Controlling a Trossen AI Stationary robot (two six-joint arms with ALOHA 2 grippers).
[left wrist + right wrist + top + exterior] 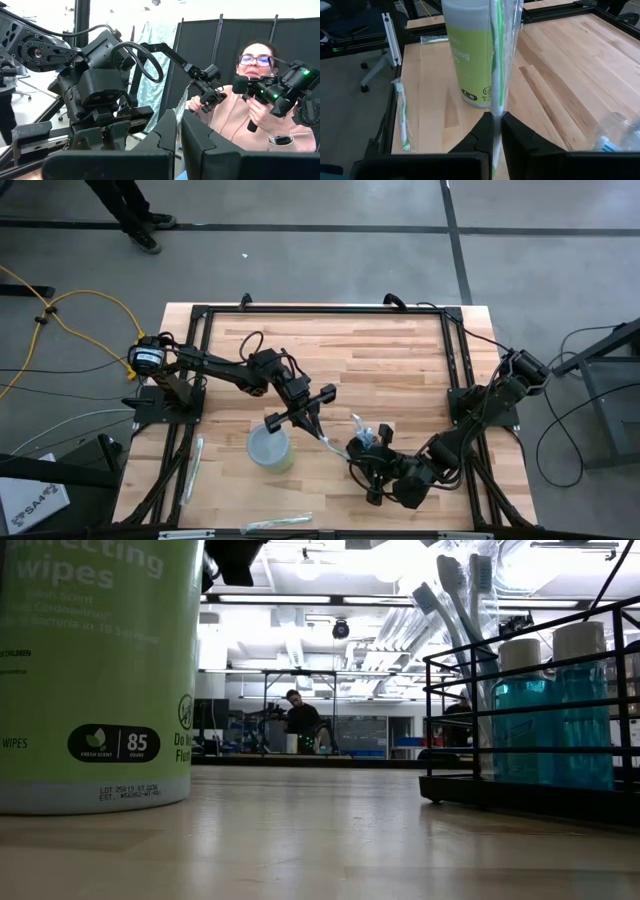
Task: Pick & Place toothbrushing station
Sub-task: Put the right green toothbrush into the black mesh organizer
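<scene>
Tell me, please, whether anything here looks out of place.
Yes: a loose toothbrush lies along the table's left edge and a second loose toothbrush along an adjacent edge, both apart from the toothbrushing station. The right claw pinches a wrapped toothbrush upright; the left claw sits by the wipes canister.

The toothbrushing station (530, 730), a black wire rack, stood upright on the table; it held toothbrushes (455, 610) and blue bottles (520, 720).

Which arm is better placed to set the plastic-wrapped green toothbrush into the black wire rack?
Right. The right gripper is shut on the plastic-wrapped green toothbrush beside the black wire rack; the left gripper sits by the green wipes canister.
</scene>
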